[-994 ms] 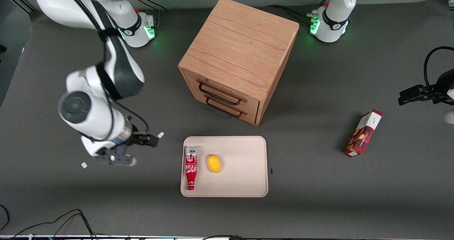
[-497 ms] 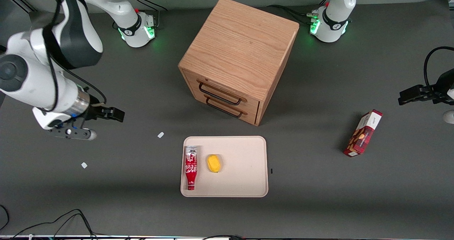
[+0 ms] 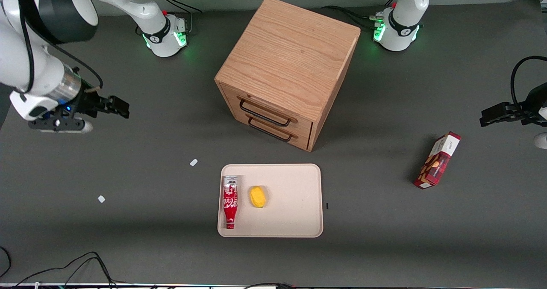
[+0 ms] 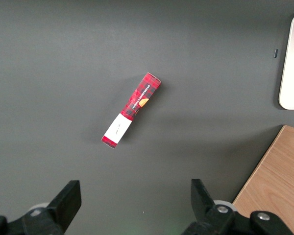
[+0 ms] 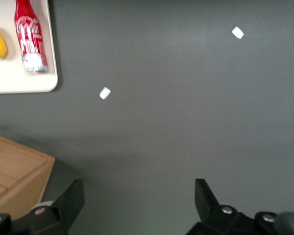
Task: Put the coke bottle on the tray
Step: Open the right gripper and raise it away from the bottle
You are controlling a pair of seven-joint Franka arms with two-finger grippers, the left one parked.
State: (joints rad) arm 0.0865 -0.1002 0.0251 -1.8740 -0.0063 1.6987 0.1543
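Two fingers: our gripper (image 3: 92,109) hangs above bare table at the working arm's end, well apart from the tray (image 3: 295,220); its fingers (image 5: 208,198) are spread wide with nothing between them.
Bottle: the bottle (image 3: 230,202) lies on its side on the tray, along the rim nearest our gripper, just beside a yellow thing (image 3: 257,196).
Step in hand: we judge the placing done, so we should only clear away, high and away from the tray, touching nothing on it.
Care: lying flat, the bottle could roll if bumped.
Front view: it shows the cabinet (image 3: 288,66) and a snack box (image 3: 437,160) toward the parked arm's end.
Wrist view only: it shows the spread fingers plainly, and the bottle (image 5: 30,35) just inside the rim.
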